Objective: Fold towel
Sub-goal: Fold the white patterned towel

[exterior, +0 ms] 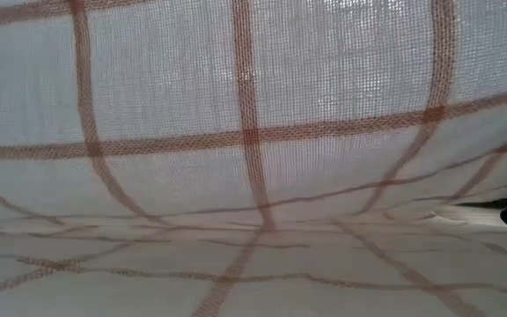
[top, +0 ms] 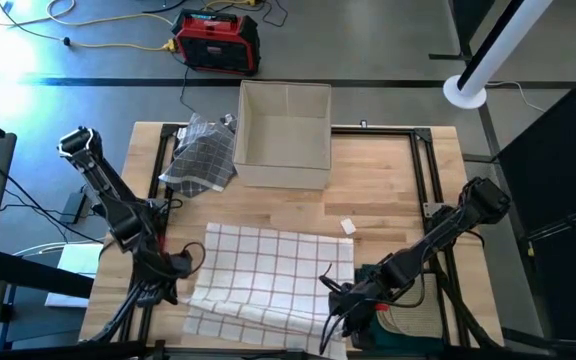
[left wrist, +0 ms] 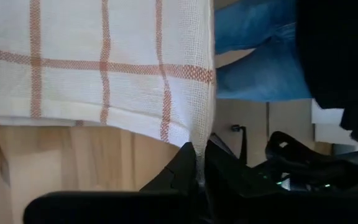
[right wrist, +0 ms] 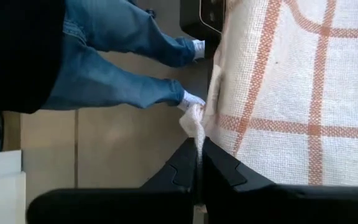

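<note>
Now both arms are down at the near edge of the table (top: pixel 388 170), one at each near corner of the towel (top: pixel 268 275). The left gripper (top: pixel 180 265) is pinched tight on its corner, cloth trapped between the fingers (left wrist: pixel 188 165), and the right gripper (top: pixel 340 292) is clamped on its corner the same way. Why two corners at once? So the near hem comes up as one straight edge, I'd say, ready to carry over the far half. That hem looks lifted and rumpled, though from above it's hard to be sure. A second, dark-checked cloth (top: pixel 200 152) sits bunched by the box (top: pixel 284 135), well apart. A person in jeans (right wrist: pixel 114 68) stands close by.
</note>
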You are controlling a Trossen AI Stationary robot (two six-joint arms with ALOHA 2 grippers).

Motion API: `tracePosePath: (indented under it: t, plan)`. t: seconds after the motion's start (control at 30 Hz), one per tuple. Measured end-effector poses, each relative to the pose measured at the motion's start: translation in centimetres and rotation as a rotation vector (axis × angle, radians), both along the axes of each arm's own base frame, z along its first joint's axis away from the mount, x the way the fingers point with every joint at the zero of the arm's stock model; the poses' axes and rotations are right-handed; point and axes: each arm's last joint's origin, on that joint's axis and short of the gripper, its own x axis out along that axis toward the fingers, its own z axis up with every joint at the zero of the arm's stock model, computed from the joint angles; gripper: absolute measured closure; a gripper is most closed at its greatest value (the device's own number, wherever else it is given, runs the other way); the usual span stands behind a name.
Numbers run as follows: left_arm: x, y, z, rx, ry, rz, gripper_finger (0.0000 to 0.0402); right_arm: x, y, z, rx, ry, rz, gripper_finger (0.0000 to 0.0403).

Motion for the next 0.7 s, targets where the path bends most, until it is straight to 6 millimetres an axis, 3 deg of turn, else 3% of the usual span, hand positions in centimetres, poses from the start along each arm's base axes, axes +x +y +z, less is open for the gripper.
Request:
tracePosePath:
  t: [0.07, 0.43, 0.6, 0.7]
  plan:
    - [0.1, -0.1, -0.2, 0.014, 0.002, -0.003, 0.038, 0.0, 0.0, 0.0, 0.0, 0.011, -0.005, 0.0382]
    - [0.5, -0.8, -0.9, -0.004, 0.089, 0.012, 0.0249, -0.2, 0.0, 0.1, 0.115, 0.154, -0.001, 0.0278]
    - [0.2, -0.4, -1.4, 0.064, 0.124, 0.025, 0.0219, -0.2, -0.6, -0.2, 0.125, 0.231, 0.003, 0.0264]
    - [0.1, 0.1, -1.8, 0.151, 0.096, 0.083, 0.0218, -0.3, -1.6, -0.8, 0.023, 0.285, -0.109, 0.0267]
